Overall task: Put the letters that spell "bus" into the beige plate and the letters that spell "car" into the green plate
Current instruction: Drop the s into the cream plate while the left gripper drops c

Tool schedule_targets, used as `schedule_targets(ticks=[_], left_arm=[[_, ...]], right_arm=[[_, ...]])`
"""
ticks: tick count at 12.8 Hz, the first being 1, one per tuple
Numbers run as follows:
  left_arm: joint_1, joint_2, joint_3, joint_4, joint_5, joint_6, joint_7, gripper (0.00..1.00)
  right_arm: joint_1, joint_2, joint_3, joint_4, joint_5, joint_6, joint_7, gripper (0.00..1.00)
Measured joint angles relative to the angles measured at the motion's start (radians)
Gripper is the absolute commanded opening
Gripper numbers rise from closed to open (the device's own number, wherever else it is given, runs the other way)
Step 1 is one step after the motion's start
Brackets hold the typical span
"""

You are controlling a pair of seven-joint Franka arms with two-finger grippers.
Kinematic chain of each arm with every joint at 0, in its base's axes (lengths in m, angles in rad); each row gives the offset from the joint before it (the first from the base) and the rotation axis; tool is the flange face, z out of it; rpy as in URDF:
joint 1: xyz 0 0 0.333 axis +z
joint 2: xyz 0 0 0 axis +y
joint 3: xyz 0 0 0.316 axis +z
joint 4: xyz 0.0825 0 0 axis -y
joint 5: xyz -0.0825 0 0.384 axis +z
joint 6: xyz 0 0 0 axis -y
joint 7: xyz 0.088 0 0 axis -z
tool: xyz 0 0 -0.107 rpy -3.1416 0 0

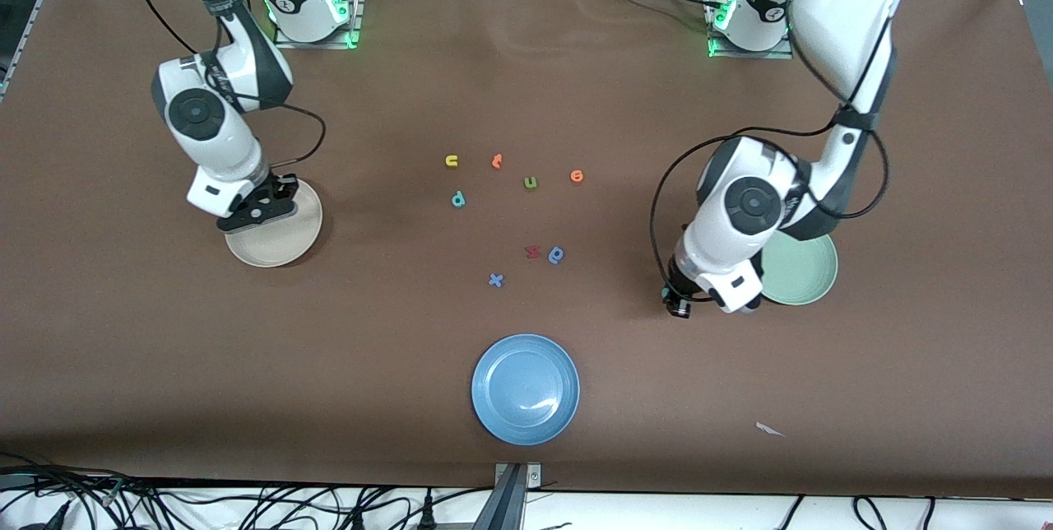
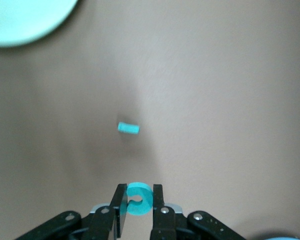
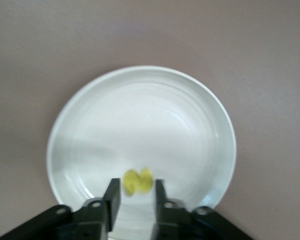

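my left gripper (image 2: 139, 200) pinching the teal c (image 2: 138, 198), plain teal bar (image 2: 128, 128) mid-frame above it, right gripper (image 3: 135, 196) slightly parted around the yellow s (image 3: 137, 182), low over the beige plate (image 3: 90, 130)

The beige plate (image 1: 284, 254) lies near the right arm's end of the table, with a blurred yellow letter (image 3: 138, 182) over its inside. The green plate (image 1: 810, 275) lies near the left arm's end. A teal "c" (image 2: 139, 198) stands between black fingers (image 2: 121, 205); a plain teal bar lies flat on the table nearby. Mid-table lie a yellow "u" (image 1: 452, 160) and a teal "b" (image 1: 458, 199).
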Motion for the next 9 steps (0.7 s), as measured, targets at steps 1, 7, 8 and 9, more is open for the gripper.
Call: schedule_targets(ticks=[1,7,8,9], left_arm=[[0.026,-0.023,0.000,0.000,0.000,-0.042,0.078,0.12],[0.280,-0.091,0.002,-0.004,-0.010,-0.321,0.712,0.19],[0.319,-0.091,0.002,-0.013,-0.010,-0.341,0.808,0.21],[0.352,-0.091,0.003,-0.031,-0.010,-0.349,0.884,0.24]], right_arm=[[-0.001,0.000,-0.004,0.000,0.030,0.000,-0.015,0.78],[0.006,0.000,0.047,-0.001,0.216,-0.001,-0.016,0.79],[0.016,0.000,0.076,-0.001,0.278,-0.001,-0.001,0.79],[0.048,0.000,0.096,-0.001,0.314,-0.001,0.051,0.79]])
